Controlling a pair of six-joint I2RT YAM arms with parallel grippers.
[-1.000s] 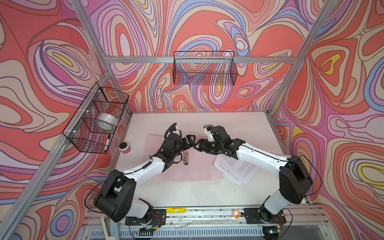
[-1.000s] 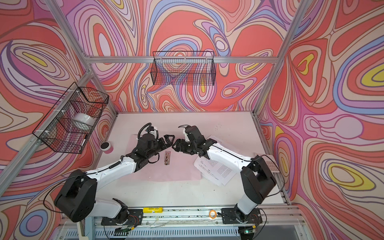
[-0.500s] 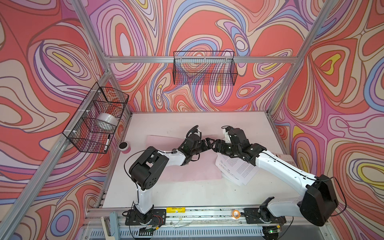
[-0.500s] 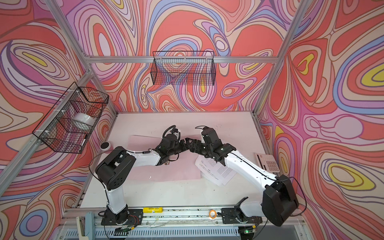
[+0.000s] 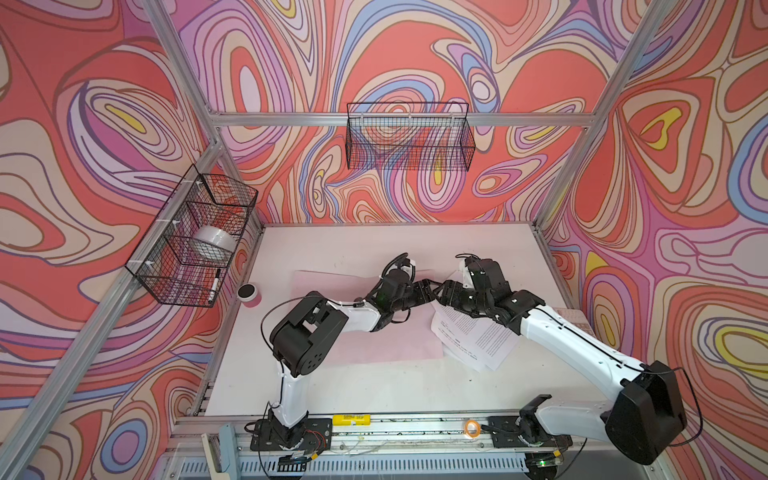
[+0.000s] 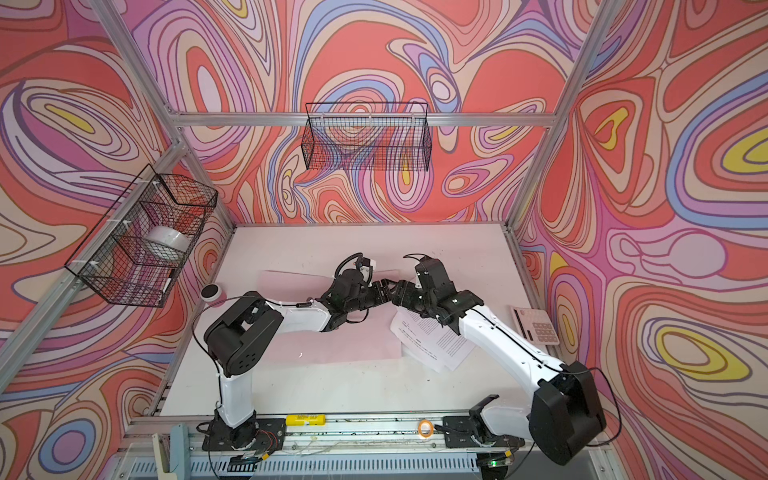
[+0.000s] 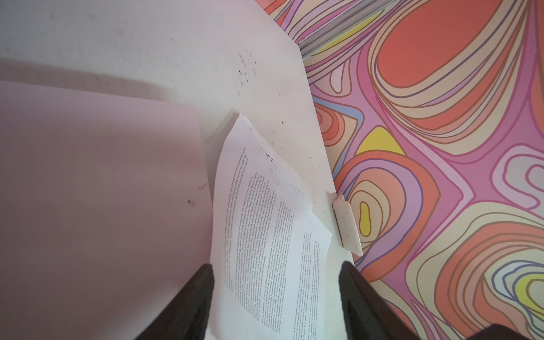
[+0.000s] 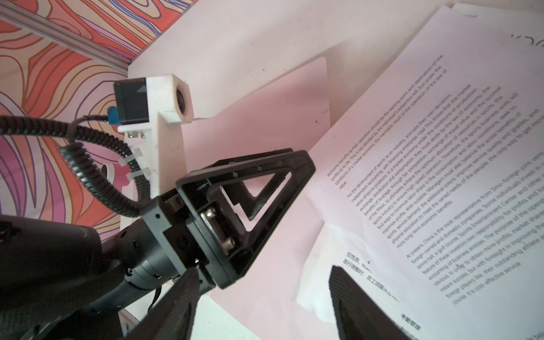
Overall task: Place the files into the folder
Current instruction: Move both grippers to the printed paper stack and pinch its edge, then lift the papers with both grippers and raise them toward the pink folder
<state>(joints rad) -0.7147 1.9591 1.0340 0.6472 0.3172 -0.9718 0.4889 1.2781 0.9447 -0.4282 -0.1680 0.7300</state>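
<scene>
The pale pink folder (image 5: 386,347) (image 6: 336,345) lies flat in the middle of the table, partly under my left arm. The files (image 5: 473,336) (image 6: 432,343), white sheets of black text, lie fanned just right of it, one corner overlapping its right edge. My left gripper (image 5: 430,287) (image 7: 275,269) is open and low at the sheets' near edge, and the printed files (image 7: 265,220) lie beyond its fingertips. My right gripper (image 5: 446,291) (image 8: 265,284) faces it tip to tip, open over the folder (image 8: 265,123) edge and a sheet corner (image 8: 441,176).
A pink-sided roll (image 5: 248,294) stands at the table's left edge. A calculator (image 6: 536,326) lies by the right wall. Wire baskets hang on the left wall (image 5: 195,237) and the back wall (image 5: 409,137). A yellow block (image 5: 351,419) and a tape ring (image 5: 471,426) sit on the front rail.
Both grippers have moved right together, from over the folder's middle to the sheets' edge. The left arm has folded its elbow up, and its jaws have narrowed somewhat.
</scene>
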